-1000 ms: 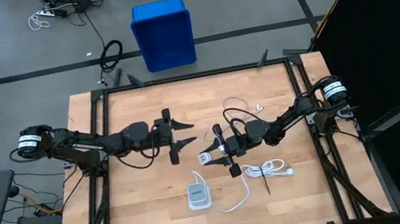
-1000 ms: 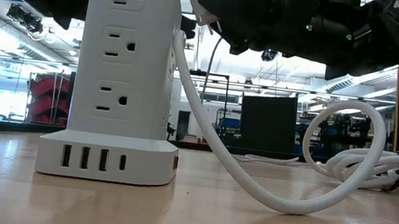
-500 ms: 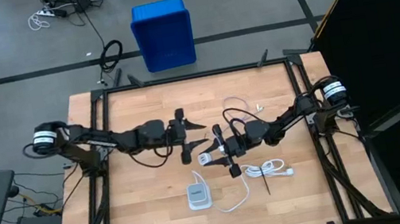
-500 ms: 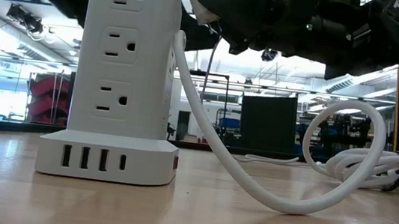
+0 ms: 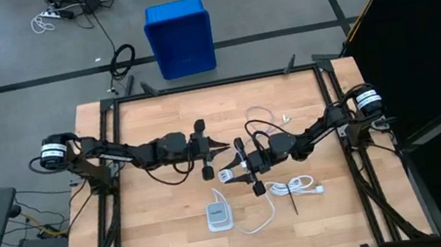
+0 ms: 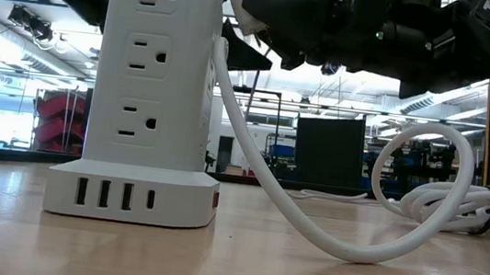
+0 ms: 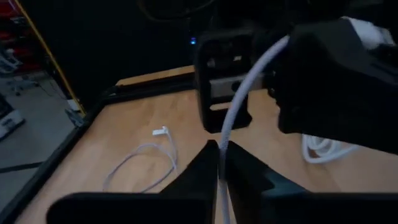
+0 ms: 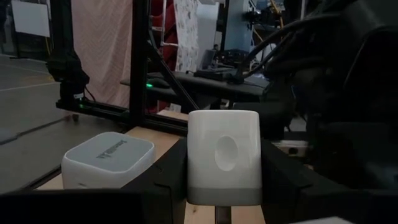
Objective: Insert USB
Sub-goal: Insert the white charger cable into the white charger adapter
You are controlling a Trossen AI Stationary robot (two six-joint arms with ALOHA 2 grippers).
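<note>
From above, the two dark arms meet near the middle of the wooden counter. The left gripper comes to a closed point just left of the right gripper, which is clamped on a small white charger block. That overhead view doesn't show what the left one has hold of. Its wrist camera does: the two dark fingers are pinched together on the USB. It is a thin whitish-grey cable that rises from the fingertips in a gentle curve toward the dark bulk of the other arm. More of the thin cable lies slack on the counter beyond, looping round to a small white plug. From above, that loop sits just beyond the grippers. The right wrist camera shows the block face-on, a smooth white cube with an oval dimple, squeezed between that arm's fingers. The flat top of the white power tower is just beside it. At counter level the tower fills the left of the view, with three outlets stacked above a row of small ports. Its thick white cord sags across to a bundle bound with a black tie. Both grippers are cut off overhead there, so only dark shapes and a corner of the block show. Where the USB's upper end finishes is hidden behind the right gripper.
</note>
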